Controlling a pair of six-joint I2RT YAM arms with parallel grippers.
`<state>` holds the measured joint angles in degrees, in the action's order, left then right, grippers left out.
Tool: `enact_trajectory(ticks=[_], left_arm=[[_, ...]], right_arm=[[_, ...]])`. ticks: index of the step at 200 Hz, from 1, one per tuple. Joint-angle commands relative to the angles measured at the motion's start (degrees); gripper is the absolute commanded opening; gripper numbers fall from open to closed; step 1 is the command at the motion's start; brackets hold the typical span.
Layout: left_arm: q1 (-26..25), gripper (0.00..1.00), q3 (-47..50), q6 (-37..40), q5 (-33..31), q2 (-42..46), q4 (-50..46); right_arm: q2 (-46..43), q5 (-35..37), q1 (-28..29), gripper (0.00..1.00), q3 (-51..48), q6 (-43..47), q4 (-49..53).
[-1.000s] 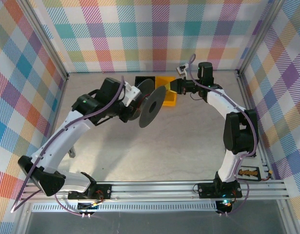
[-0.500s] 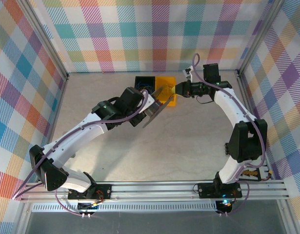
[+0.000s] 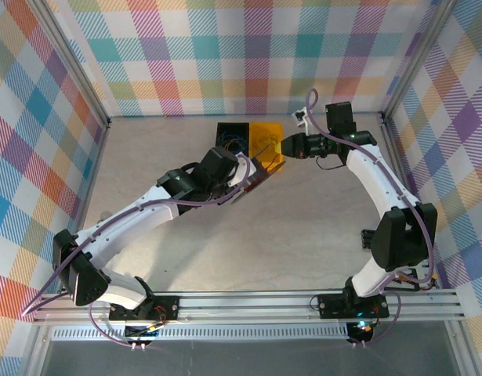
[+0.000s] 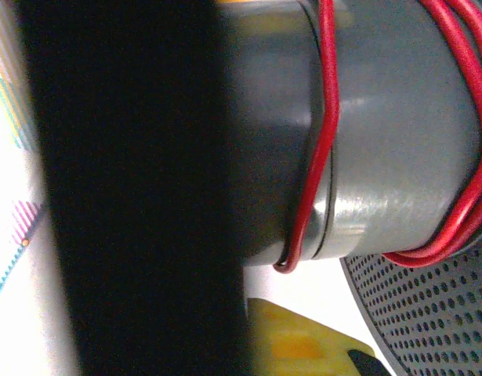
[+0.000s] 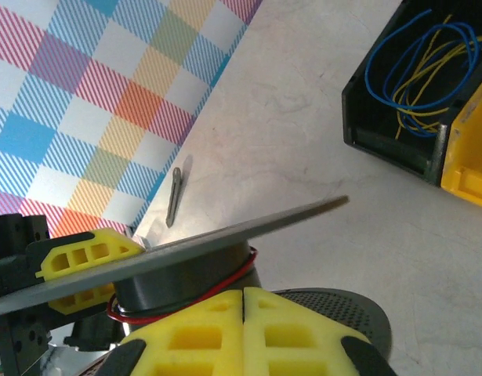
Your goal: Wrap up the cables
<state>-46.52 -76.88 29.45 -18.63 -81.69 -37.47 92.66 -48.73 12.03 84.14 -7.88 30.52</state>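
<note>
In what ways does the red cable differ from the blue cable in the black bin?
The red cable is wound around the grey spool; the blue cable lies in loose loops inside the black bin. The red cable sits tight; the blue cable is slack. Both are thin, flexible wires.

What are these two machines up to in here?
Two robot arms are winding wire onto a reel. The left gripper holds a grey spool with perforated black end plates, and a thin red cable already circles its hub several times. The right gripper is shut and sits right up against the spool; whether it pinches the red cable cannot be seen. Loose blue and yellow wires lie in a black bin close by.
</note>
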Motion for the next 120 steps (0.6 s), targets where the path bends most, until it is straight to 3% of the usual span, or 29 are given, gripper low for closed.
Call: enact_trajectory(ticks=[1,43,120], left_arm=[[0.5,0.0,5.0,5.7,-8.7,-3.3,-22.1],[0.0,0.0,4.1,4.9,-8.6,-6.9,-22.6],[-0.4,0.0,0.7,2.6,-5.9,-12.0,-25.3]], right_arm=[[-6.4,-3.4,-1.0,0.0,2.9,4.1,-4.1],[-8.9,-2.7,1.8,0.0,2.3,7.1,-2.8],[-9.9,-10.7,7.2,0.0,1.8,10.5,-3.8]])
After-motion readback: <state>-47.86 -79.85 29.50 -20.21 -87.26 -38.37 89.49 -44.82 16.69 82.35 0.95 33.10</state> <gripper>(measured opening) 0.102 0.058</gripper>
